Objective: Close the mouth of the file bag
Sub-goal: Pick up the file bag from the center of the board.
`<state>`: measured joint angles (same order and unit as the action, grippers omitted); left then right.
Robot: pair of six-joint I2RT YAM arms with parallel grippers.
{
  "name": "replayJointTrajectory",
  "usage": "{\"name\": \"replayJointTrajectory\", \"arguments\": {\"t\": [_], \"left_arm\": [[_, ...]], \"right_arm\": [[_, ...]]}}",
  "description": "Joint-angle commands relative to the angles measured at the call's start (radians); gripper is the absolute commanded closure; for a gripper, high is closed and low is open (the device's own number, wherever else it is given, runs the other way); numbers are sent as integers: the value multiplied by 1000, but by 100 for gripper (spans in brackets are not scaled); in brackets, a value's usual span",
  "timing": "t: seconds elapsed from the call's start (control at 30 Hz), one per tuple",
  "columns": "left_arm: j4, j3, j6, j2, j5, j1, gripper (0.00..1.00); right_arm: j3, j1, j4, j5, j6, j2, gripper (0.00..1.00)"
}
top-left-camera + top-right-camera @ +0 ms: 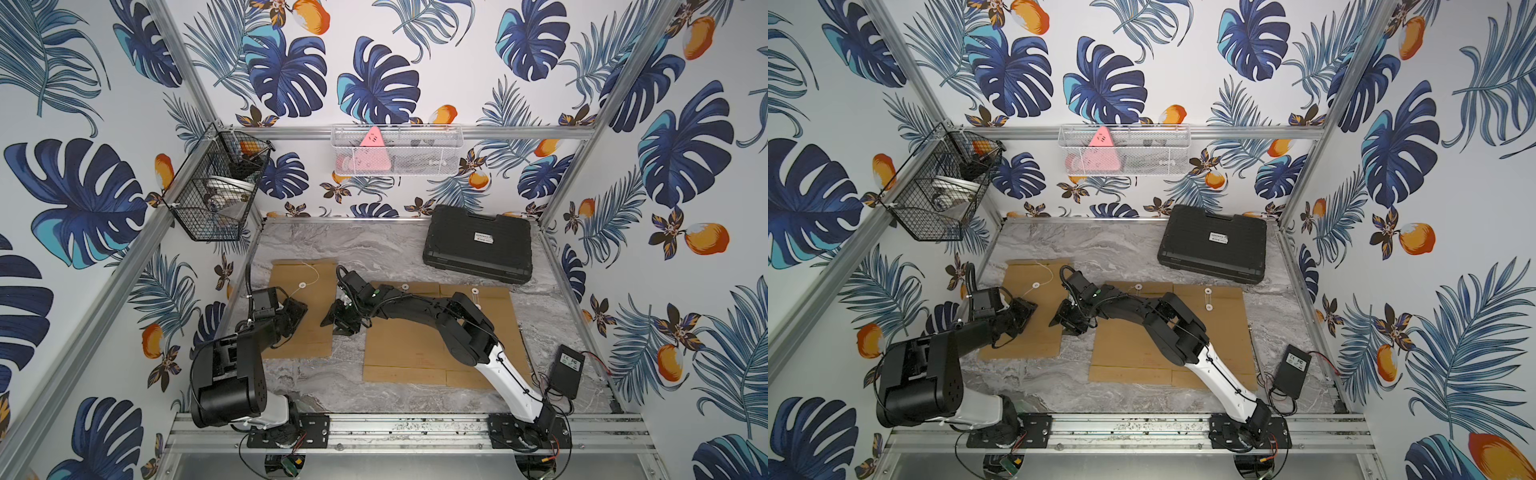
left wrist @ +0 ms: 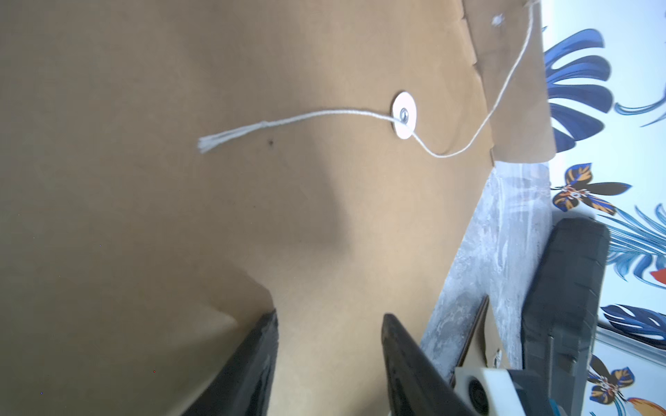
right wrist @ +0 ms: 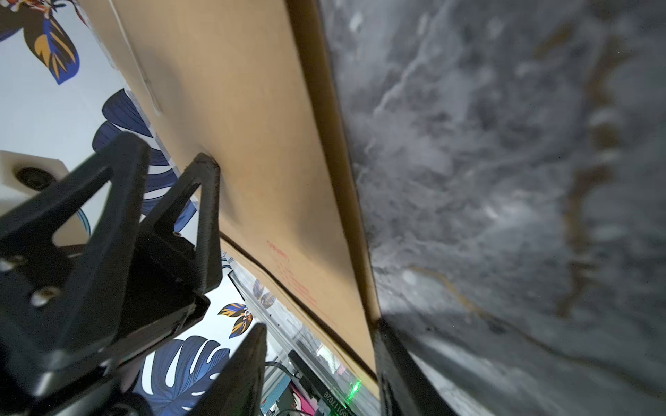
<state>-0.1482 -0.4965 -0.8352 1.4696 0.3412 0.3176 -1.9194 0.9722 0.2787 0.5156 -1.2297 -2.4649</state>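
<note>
The brown file bag [image 1: 320,299] [image 1: 1042,336] lies flat at the table's left, its flap [image 1: 305,266] [image 2: 511,72] folded open at the far end. A white string [image 2: 324,115] runs loose from the flap past the white disc button [image 2: 404,114] [image 1: 302,285]. My left gripper [image 1: 297,311] [image 2: 329,317] stands open low over the bag's middle, with one fingertip [image 3: 207,162] touching the paper. My right gripper [image 1: 337,323] [image 3: 320,326] is open at the bag's right edge, which runs along one finger [image 3: 387,345]. Nothing is held.
Two more brown file bags [image 1: 399,345] [image 1: 494,316] lie side by side under my right arm. A black case [image 1: 478,249] sits at the back right and a power adapter [image 1: 565,370] with wires at the front right. Wire baskets [image 1: 216,187] [image 1: 397,151] hang on the walls.
</note>
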Motion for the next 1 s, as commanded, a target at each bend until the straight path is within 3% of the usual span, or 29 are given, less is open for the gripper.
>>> {"name": "replayJointTrajectory", "arguments": {"t": [0.0,0.37,0.63,0.77,0.97], "left_arm": [[194,40,-29,23,43,-3,48],[172,74,-26,11,48,-5,48],[183,66,-18,4,45,-5,48],[238,19,-2,-23,57,-3,47],[438,-166,97,-138,58,-3,43]], "right_arm": [[2,3,90,-45,28,-26,52],[-33,-4,82,-56,81,-42,66],[-48,-4,90,-56,128,-47,89],[-38,-7,99,-66,170,-9,100],[40,-44,59,19,194,118,100]]}}
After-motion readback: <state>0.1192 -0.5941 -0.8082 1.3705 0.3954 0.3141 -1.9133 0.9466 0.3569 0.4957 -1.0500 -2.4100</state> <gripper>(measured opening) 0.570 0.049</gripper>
